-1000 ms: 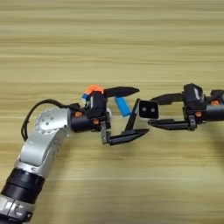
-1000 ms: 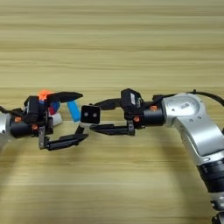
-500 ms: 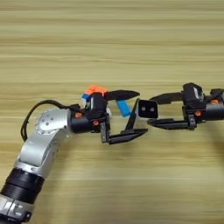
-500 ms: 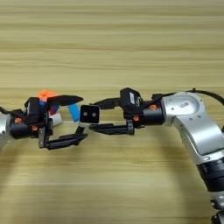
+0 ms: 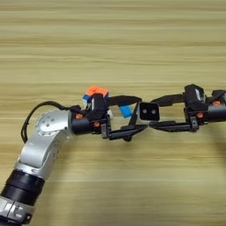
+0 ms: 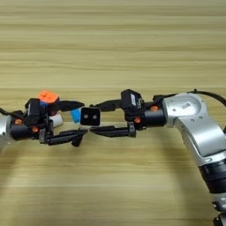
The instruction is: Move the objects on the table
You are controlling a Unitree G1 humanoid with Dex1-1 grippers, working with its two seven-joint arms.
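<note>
Near the frame's centre, above the table (image 5: pixel 113 44), we see our right gripper (image 6: pixel 98 118) pinching the black square block (image 6: pixel 90 116) between its fingers. Our left gripper (image 5: pixel 132 114) reaches in from the left, fingers spread, meeting it. Behind that gripper, the puzzle cube (image 5: pixel 94 93) and blue block (image 5: pixel 126 111) are partly hidden; a white item beside them is too covered to identify.

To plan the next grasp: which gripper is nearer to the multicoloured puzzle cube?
Left. The left gripper reaches past the multicoloured puzzle cube, just beside it; the right gripper is farther right.
</note>
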